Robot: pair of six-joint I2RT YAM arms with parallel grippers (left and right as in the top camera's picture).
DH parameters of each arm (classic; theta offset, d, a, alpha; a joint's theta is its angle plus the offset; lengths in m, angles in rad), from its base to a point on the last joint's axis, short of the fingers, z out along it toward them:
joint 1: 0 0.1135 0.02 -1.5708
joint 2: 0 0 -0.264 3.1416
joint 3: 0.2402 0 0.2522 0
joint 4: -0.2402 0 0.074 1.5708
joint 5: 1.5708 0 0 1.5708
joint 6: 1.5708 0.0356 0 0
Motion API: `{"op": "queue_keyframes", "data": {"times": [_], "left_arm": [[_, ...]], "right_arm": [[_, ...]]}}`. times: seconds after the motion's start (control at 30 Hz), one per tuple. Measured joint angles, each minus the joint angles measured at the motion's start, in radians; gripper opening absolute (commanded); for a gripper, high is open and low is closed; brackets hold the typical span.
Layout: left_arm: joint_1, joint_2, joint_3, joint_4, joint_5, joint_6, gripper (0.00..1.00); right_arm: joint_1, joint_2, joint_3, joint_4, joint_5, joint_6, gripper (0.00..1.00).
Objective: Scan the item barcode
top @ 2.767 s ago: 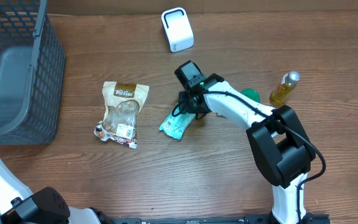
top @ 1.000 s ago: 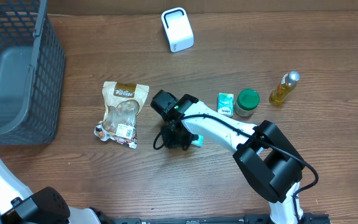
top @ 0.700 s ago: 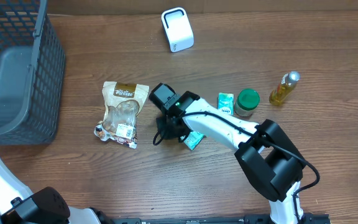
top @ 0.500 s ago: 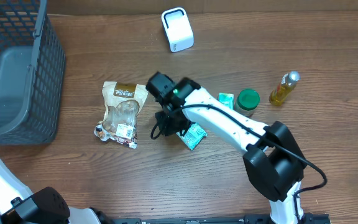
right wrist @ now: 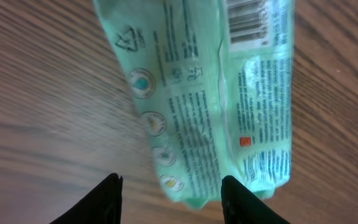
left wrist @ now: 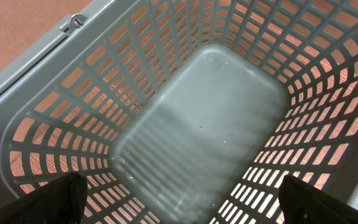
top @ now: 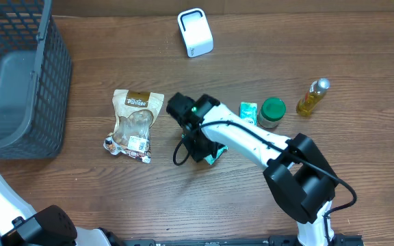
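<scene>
- Overhead: the pack point(top: 215, 153) lies on the tabletop point(top: 252, 205) at frame centre, half hidden under the right arm point(top: 241, 135). The scanner point(top: 195, 32) stands well apart, at the top.
- Left wrist: the left jaws are spread wide over the basket point(left wrist: 197, 124).
- Right wrist: the right jaws are parted and nothing is gripped. The pack's long axis runs up the frame, with its lower end near the tips and the barcode point(right wrist: 247, 22) at upper right.

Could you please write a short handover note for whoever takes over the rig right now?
Left gripper: open, empty, over the grey basket.
Right gripper: open, fingers above one end of the green packet, which lies flat on the table, barcode up.
White scanner: at the far edge, well apart from the packet.
Done: barcode side exposed. Left: grip the packet and show the barcode to the scanner.
</scene>
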Motion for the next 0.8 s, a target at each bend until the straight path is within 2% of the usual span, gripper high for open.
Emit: {"op": "queue_keyframes", "data": {"times": [0.2, 0.67, 0.8], "left_arm": [[0.0, 0.0, 0.0, 0.0, 0.0, 0.0, 1.0], [0.0, 0.0, 0.0, 0.0, 0.0, 0.0, 1.0], [0.0, 0.0, 0.0, 0.0, 0.0, 0.0, 1.0]], "right_arm": [[0.037, 0.0, -0.099, 0.089, 0.099, -0.05, 0.49], [0.091, -0.002, -0.107, 0.222, 0.216, -0.081, 0.49], [0.093, -0.002, -0.105, 0.205, 0.244, -0.082, 0.49]]}}
